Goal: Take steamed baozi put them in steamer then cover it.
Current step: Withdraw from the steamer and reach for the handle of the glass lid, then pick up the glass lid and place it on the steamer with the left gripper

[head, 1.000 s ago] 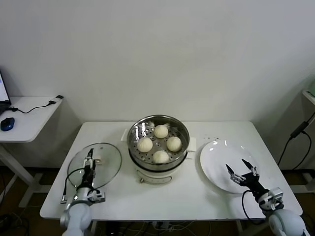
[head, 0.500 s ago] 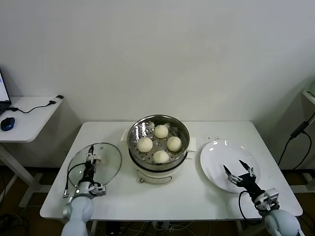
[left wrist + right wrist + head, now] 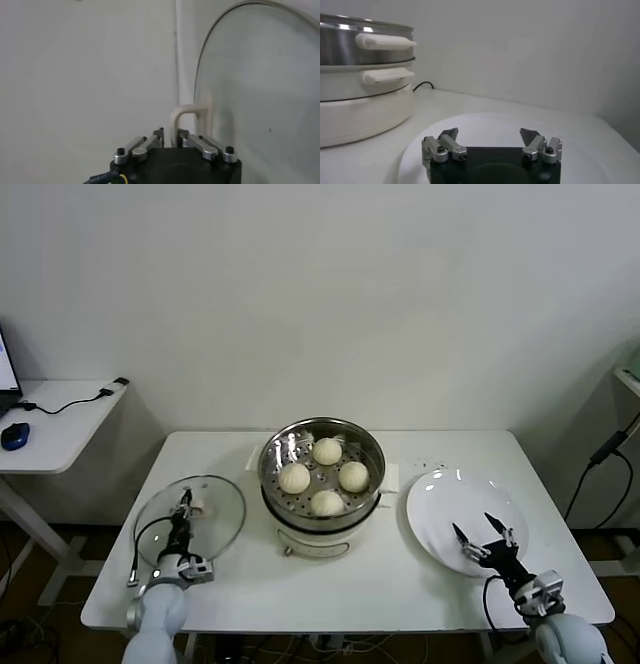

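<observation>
Four steamed baozi (image 3: 325, 476), small cream-white buns, sit on the perforated tray inside the steamer (image 3: 322, 529), a shiny steel pot on a white base at the middle of the white bench (image 3: 380, 584). The pot is uncovered. I judge that loading is finished and that covering is the step in hand.

The cover is a round glass lid (image 3: 215, 509) with a white handle (image 3: 189, 120). It lies flat on the bench to the left of the steamer, near it but not touching.

My left tool (image 3: 183, 509) is over the lid, at its handle. In the left wrist view its two fingers (image 3: 150, 142) are drawn close together on either side of the white handle loop, still closing on it. The lid seems to rest on the bench, not yet raised.

The next move, as I judge it, calls for lifting the lid straight up, carrying it right over the pot, and lowering it level so its rim seats all the way round. Glass on steel calls for a gentle set-down, and the narrow handle could let the lid swing.

My right tool (image 3: 478, 541) waits over the bare white plate (image 3: 440, 494) on the right side of the bench. Its fingers (image 3: 445, 145) stand wide apart and hold nothing.
</observation>
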Tool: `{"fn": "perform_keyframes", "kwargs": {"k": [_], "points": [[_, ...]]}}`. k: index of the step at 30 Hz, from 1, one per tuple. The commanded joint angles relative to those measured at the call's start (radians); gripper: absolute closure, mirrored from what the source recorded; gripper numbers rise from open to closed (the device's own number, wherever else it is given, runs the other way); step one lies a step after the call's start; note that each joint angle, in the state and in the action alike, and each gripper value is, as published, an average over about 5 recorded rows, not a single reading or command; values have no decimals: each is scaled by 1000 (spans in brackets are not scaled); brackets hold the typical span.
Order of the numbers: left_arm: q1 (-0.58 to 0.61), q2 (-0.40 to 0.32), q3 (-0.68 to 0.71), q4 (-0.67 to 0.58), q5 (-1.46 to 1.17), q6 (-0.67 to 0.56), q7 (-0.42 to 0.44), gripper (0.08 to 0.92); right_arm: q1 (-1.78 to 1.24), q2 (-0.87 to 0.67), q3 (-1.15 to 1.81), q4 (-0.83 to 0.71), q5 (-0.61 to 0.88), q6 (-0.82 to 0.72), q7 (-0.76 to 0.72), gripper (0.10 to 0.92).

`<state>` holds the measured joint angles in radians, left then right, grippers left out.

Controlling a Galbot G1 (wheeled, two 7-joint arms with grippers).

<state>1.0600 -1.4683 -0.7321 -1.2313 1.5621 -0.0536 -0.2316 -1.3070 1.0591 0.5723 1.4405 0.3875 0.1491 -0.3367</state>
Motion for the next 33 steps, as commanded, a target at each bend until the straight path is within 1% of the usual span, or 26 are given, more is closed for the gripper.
{"fn": "perform_keyframes", "kwargs": {"k": [1, 4, 7, 11, 16, 20, 25, 30, 33], "points": [[11, 13, 7, -28, -35, -3, 1, 793, 2, 7, 2, -10, -10, 7, -5, 203], [34, 26, 12, -72, -59, 1, 4, 846, 3, 9, 3, -12, -11, 10, -9, 203], [70, 45, 15, -144, -96, 10, 16, 853, 6, 9, 4, -15, -11, 12, -13, 203], [146, 76, 17, -294, -168, 42, 43, 853, 12, 7, 7, -20, -11, 15, -17, 203], [271, 117, 5, -507, -241, 99, 81, 853, 21, 5, 8, -33, -11, 19, -20, 203], [360, 159, 4, -669, -277, 185, 105, 853, 33, 3, 7, -43, -10, 20, -21, 203], [438, 227, 18, -835, -304, 302, 145, 853, 54, 1, 0, -52, -7, 21, -21, 203], [468, 309, 67, -958, -343, 438, 194, 853, 77, -1, -11, -61, -6, 26, -18, 203], [454, 370, 132, -990, -357, 525, 224, 853, 90, 0, -18, -67, -6, 26, -14, 203]]}}
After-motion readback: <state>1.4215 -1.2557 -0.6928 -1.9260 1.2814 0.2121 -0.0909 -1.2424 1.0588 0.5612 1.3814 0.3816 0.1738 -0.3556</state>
